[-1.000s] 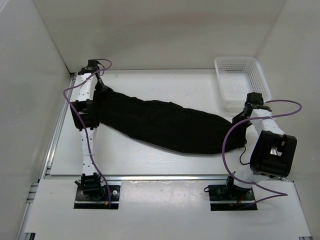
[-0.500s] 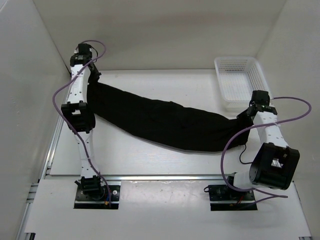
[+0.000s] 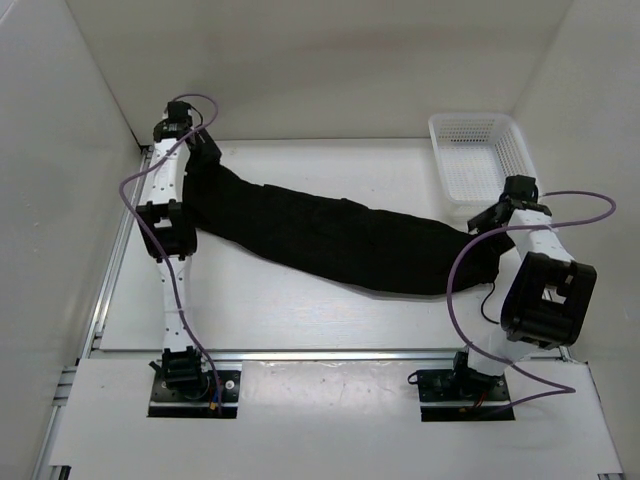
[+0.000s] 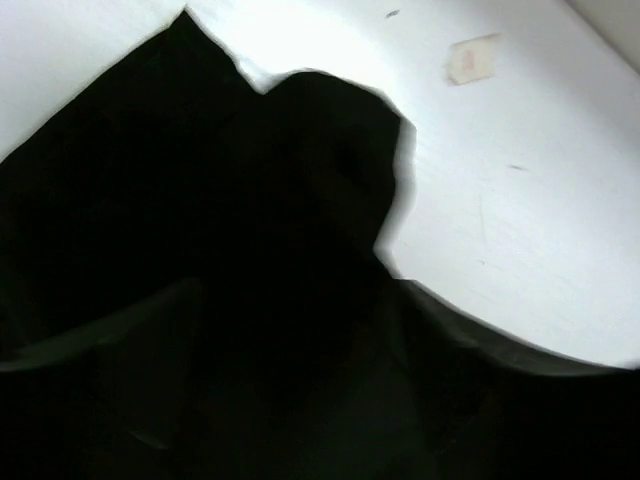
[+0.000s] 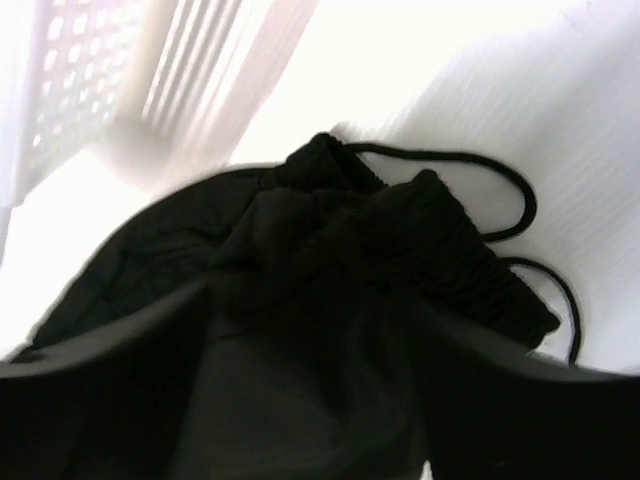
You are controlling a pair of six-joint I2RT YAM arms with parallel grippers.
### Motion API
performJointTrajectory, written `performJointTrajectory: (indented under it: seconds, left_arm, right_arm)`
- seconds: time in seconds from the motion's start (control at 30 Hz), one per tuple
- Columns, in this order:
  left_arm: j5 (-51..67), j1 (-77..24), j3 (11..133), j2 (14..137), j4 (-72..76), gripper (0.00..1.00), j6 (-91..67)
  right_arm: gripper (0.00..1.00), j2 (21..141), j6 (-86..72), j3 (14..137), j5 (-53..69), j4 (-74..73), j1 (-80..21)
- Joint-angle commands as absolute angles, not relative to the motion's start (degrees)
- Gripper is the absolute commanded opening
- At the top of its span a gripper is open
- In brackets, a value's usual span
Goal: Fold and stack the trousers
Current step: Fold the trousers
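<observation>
The black trousers [image 3: 330, 240] lie stretched across the table from back left to right. In the right wrist view their gathered waistband [image 5: 440, 230] and drawstring [image 5: 520, 210] lie at the right end. My left gripper [image 3: 205, 152] is over the leg end at the back left. In its wrist view the left gripper [image 4: 300, 290] has its fingers spread wide, with dark cloth [image 4: 200, 200] between and under them. My right gripper [image 3: 492, 222] is at the waistband end. In its own view the right gripper [image 5: 315, 300] is also spread wide over the bunched fabric.
A white mesh basket [image 3: 480, 160] stands at the back right, close beyond my right gripper, and its wall [image 5: 90, 90] shows in the right wrist view. White walls close in the table. A small tag [image 4: 472, 58] is stuck on the table near the leg end.
Both grippers went from shut to spread wide. The trousers, pulled taut before, now rest slack on the table. My left arm has shifted slightly up and away from me.
</observation>
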State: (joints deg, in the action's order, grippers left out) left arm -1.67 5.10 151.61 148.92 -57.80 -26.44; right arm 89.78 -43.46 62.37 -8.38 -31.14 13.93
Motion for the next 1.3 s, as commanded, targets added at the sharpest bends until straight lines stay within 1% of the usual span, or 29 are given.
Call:
performJointTrajectory:
  seconds: [0.0,0.03,0.1,0.17,0.23,0.27,0.33,0.37,0.4,0.47,0.57,0.6,0.63,0.67,0.7,0.73,0.77,0.93,1.13,1.2,1.27]
  left_arm:
    - [-0.26,6.24,151.53,146.17,-55.82,0.95,-27.60]
    - [-0.87,6.24,151.52,144.07,-55.81,1.00,-27.60]
    - [-1.58,7.38,150.39,141.61,-55.81,1.00,-26.02]
    - [-2.19,8.25,148.54,136.69,-55.81,1.00,-25.32]
    - [-2.90,9.84,144.51,133.17,-55.81,0.94,-24.70]
    - [-2.90,10.45,142.84,130.37,-55.81,0.84,-24.09]
    - [-3.77,12.04,139.06,128.50,-55.81,0.58,-22.76]
    - [-4.56,12.04,137.65,127.19,-56.33,0.42,-21.98]
    - [-7.01,12.82,135.46,127.18,-56.34,0.20,-21.97]
    - [-7.65,13.36,133.60,126.65,-56.95,0.11,-21.97]
    - [-8.17,14.58,131.67,127.17,-56.95,0.11,-22.50]
    - [-8.17,14.59,131.66,128.13,-56.95,0.16,-22.50]
    - [-5.91,15.20,131.05,128.67,-56.95,0.26,-23.98]
    - [-4.50,15.99,130.35,129.19,-57.48,0.59,-24.69]
    - [-2.57,16.00,129.56,129.90,-57.48,0.78,-25.31]
    - [0.50,16.52,128.59,130.42,-56.44,0.93,-25.92]
    - [1.75,16.52,128.06,131.13,-55.90,1.00,-25.93]
    - [5.36,16.52,129.20,136.75,-56.51,1.00,-25.93]
    - [5.36,16.52,129.73,140.36,-56.51,1.00,-26.46]
    - [3.26,16.52,129.73,140.97,-56.51,1.00,-27.06]
    - [0.63,16.52,129.73,140.98,-56.51,0.96,-27.60]
  right_arm:
    - [0.84,88.86,-42.02,66.36,-7.64,-28.82,13.97]
    - [0.89,88.16,-42.01,66.36,-8.17,-28.83,13.97]
    - [0.94,85.35,-42.01,66.36,-9.22,-30.23,13.45]
    - [0.95,81.50,-41.49,65.75,-10.80,-30.94,13.45]
    - [0.95,78.85,-40.96,65.05,-11.86,-31.63,13.45]
    - [0.95,76.58,-40.96,65.04,-12.39,-32.51,13.45]
    - [0.95,74.63,-40.43,64.42,-14.23,-34.18,13.45]
    - [0.95,72.79,-39.73,64.42,-14.24,-34.19,13.45]
    - [0.95,71.90,-39.73,63.81,-15.20,-34.19,13.45]
    - [0.95,70.06,-38.50,63.29,-15.82,-35.07,13.45]
    - [0.95,70.05,-37.97,63.28,-15.21,-35.68,13.45]
    - [0.95,70.05,-37.97,63.28,-14.60,-35.68,13.45]
    - [0.95,70.05,-37.97,62.76,-13.89,-35.68,13.45]
    - [0.95,70.05,-37.97,62.75,-12.76,-35.68,13.45]
    - [0.95,70.05,-37.97,62.75,-12.74,-35.68,13.45]
    - [0.95,70.66,-37.97,62.75,-11.96,-35.68,13.45]
    - [0.95,70.66,-37.97,62.75,-11.95,-35.68,13.45]
    - [0.95,71.19,-36.92,62.75,-10.63,-35.68,13.45]
    - [0.95,71.72,-36.91,62.75,-9.40,-35.16,13.45]
    - [0.95,71.72,-36.91,62.75,-9.40,-35.16,13.45]
    - [0.95,71.72,-36.91,62.75,-9.40,-35.16,13.45]
